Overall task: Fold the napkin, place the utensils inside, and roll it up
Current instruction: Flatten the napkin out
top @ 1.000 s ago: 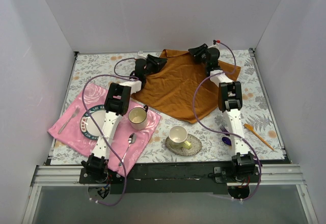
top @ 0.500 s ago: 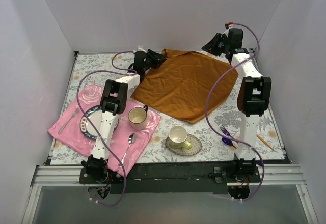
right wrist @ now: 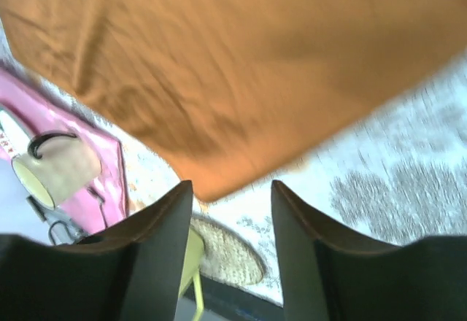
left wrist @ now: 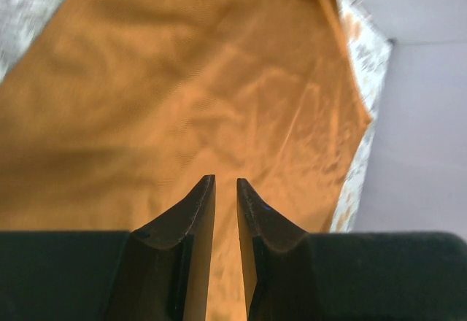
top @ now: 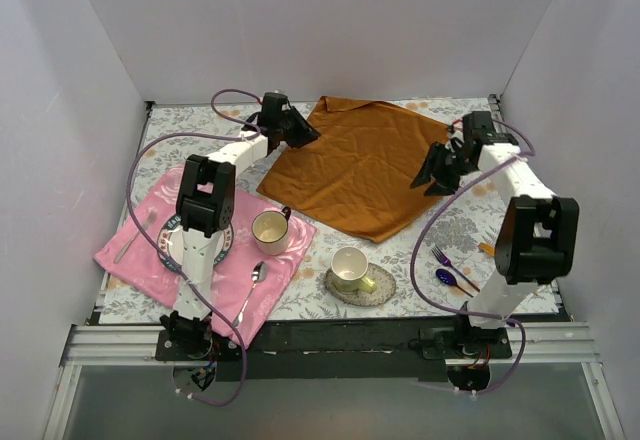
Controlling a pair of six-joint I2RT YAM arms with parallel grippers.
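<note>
Top: napkin (top: 355,165) spread mid-table, left gripper (top: 308,137) at its far-left edge, right gripper (top: 427,177) at its right edge, utensils (top: 443,258) near right. Left wrist: jaws barely parted, empty, above napkin. Right wrist: jaws wide, empty, over napkin's corner

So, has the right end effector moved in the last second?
Yes: the right end effector came nearer, from the table's back edge down to the napkin's right side.
</note>
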